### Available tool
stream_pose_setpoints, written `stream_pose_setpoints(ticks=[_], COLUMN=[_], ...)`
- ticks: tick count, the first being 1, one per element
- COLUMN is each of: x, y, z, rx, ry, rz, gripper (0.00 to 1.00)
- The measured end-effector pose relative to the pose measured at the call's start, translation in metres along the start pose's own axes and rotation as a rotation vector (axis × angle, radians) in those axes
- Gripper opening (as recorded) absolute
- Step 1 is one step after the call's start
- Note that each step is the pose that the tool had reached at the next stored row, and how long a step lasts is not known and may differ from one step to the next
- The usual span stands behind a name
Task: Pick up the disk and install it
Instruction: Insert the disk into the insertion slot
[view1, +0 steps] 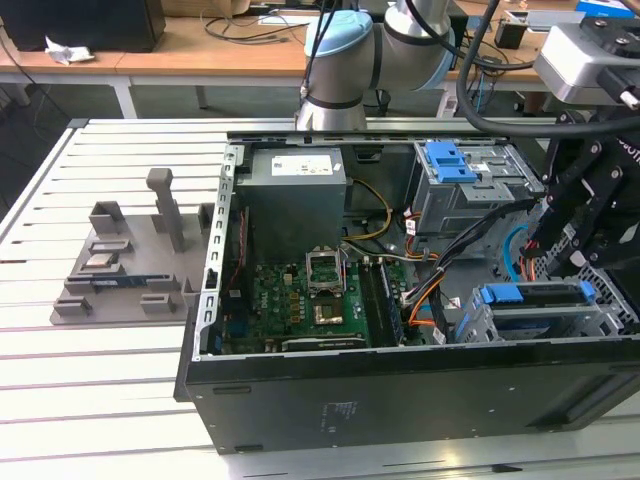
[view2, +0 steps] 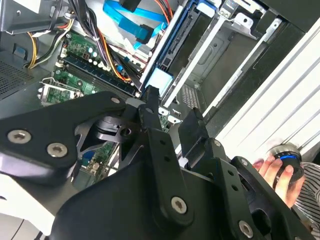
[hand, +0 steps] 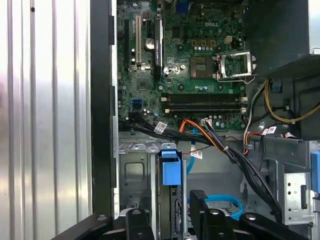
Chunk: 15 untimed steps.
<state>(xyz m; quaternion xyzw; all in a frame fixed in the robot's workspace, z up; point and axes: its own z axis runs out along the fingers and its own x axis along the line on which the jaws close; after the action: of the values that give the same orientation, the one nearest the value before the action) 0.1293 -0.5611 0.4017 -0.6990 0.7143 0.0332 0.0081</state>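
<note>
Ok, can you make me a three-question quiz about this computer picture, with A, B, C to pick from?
1. Where is the gripper?
A. By the grey stand on the table
B. At the drive cage inside the computer
C. Over the power supply box

2. What colour is the frame on the disk?
A. Blue
B. Red
C. Yellow

3. How is the computer case?
A. Shut tight
B. Standing upright
C. Lying down with its side open

Answers:
1. B, the gripper reaches down at the cage where the disk sits.
2. A, the disk's plastic edge is bright blue.
3. C, you can look straight in at the green circuit board.
</note>
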Motion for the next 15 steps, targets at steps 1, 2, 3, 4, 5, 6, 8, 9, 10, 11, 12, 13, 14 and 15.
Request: stream_pose_setpoints(ticks=[1, 2, 3, 4, 5, 6, 8, 9, 10, 11, 12, 13, 14, 15], x=[0.0, 0.0, 0.0, 0.0, 0.0, 0.0, 0.0, 0.0, 0.0, 0.0, 0.0, 0.0, 0.0, 0.0], y=[0.0, 0.0, 0.0, 0.0, 0.0, 0.0, 0.0, 0.0, 0.0, 0.0, 0.0, 0.0, 0.0, 0.0], z=[0.0, 0.0, 0.0, 0.0001, 0.0001, 0.0001, 0.0001, 0.0002, 0.0001, 0.0002, 0.0002, 0.0002, 0.0002, 0.0003], rx=[0.0, 0.0, 0.0, 0.0, 0.0, 0.0, 0.0, 0.0, 0.0, 0.0, 0.0, 0.0, 0.0, -0.0001], ry=[0.0, 0.0001, 0.0001, 0.0, 0.0, 0.0001, 0.0001, 0.0, 0.0001, 0.0, 0.0, 0.0001, 0.0, 0.0], rz=[0.0, 0.0, 0.0, 0.0, 0.0, 0.0, 0.0, 0.0, 0.0, 0.0, 0.0, 0.0, 0.0, 0.0], gripper=[0.44, 0.44, 0.42, 0.36, 0.29, 0.24, 0.17, 0.11, 0.11, 0.11, 0.11, 0.11, 0.11, 0.11])
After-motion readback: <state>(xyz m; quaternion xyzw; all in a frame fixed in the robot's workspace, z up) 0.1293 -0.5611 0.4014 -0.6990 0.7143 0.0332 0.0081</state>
